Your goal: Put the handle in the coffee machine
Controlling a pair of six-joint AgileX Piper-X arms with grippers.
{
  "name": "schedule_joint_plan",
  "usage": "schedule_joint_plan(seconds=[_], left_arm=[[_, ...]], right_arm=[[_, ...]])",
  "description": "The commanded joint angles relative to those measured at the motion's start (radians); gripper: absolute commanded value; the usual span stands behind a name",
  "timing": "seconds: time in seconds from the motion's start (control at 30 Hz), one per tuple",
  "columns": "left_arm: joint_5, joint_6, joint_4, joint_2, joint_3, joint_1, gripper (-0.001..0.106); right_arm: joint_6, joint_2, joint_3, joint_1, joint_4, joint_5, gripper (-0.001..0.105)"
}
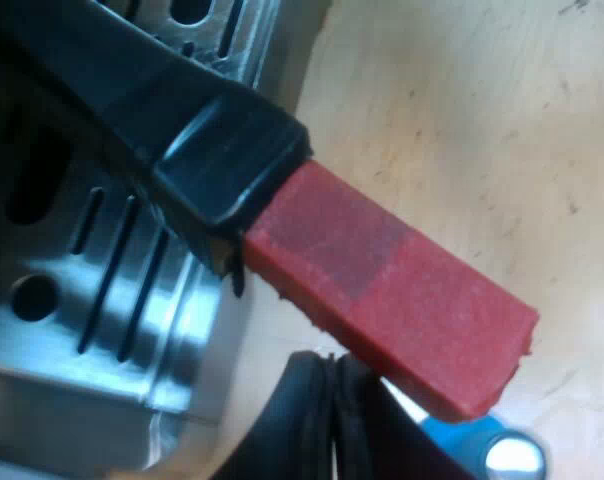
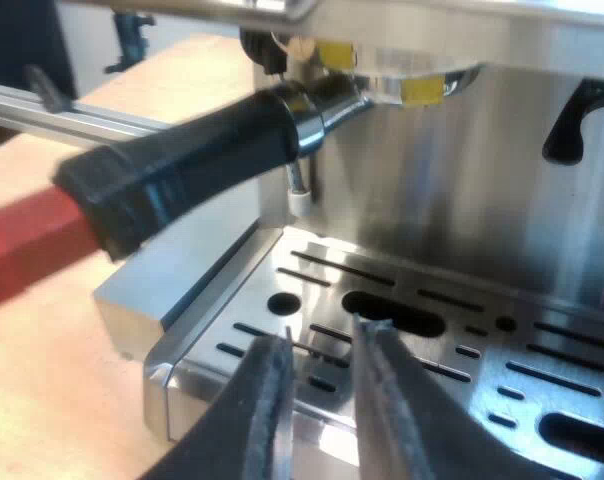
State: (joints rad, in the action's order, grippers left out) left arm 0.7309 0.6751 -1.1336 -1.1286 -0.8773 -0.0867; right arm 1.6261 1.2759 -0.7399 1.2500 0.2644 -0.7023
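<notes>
The metal holder (image 2: 327,100) sits up at the machine's front under the brew head, its dark handle (image 2: 182,170) sticking out sideways and ending in red (image 2: 22,250). My right gripper (image 2: 322,335) hangs below that handle over the slotted drip tray (image 2: 432,320), open by a narrow gap with nothing between its fingers (image 2: 267,400). In the left wrist view the handle's black part (image 1: 222,160) and red end (image 1: 392,300) pass very close over the drip tray's edge (image 1: 102,300). A black part of my left gripper (image 1: 322,420) lies against the red end.
The espresso machine's steel front (image 2: 462,190) rises behind the tray, with a dark lever (image 2: 577,125) on it. A blue tamper (image 1: 482,445) lies on the wooden table (image 1: 462,120) beside the machine. A metal rail (image 2: 72,115) runs past the handle.
</notes>
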Motion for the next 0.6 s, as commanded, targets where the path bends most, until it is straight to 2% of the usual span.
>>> schedule_joint_plan(seconds=[0.03, 0.07, 0.13, 0.2, 0.3, 0.4, 0.6], left_arm=[[0.091, 0.036, -0.027, 0.002, -0.001, -0.033, 0.0], [0.089, 0.069, -0.003, 0.002, -0.001, -0.082, 0.0], [0.039, 0.154, 0.077, 0.002, -0.001, -0.163, 0.0], [0.0, 0.207, 0.136, 0.002, -0.001, -0.207, 0.0], [-0.025, 0.247, 0.176, 0.002, -0.001, -0.243, 0.0], [-0.046, 0.293, 0.23, 0.002, -0.001, -0.32, 0.0], [-0.076, 0.295, 0.289, 0.002, -0.001, -0.382, 0.0]], right_arm=[[-0.021, -0.041, -0.001, 0.001, -0.041, 0.009, 0.02], [-0.022, -0.057, -0.001, 0.001, -0.062, 0.013, 0.02], [-0.028, -0.16, -0.001, 0.001, -0.154, 0.094, 0.032], [-0.035, -0.198, -0.001, 0.001, -0.196, 0.142, 0.043], [-0.037, -0.256, -0.002, 0.001, -0.248, 0.179, 0.053], [-0.037, -0.318, -0.002, 0.001, -0.309, 0.183, 0.054], [-0.037, -0.373, -0.002, 0.001, -0.376, 0.187, 0.054]])
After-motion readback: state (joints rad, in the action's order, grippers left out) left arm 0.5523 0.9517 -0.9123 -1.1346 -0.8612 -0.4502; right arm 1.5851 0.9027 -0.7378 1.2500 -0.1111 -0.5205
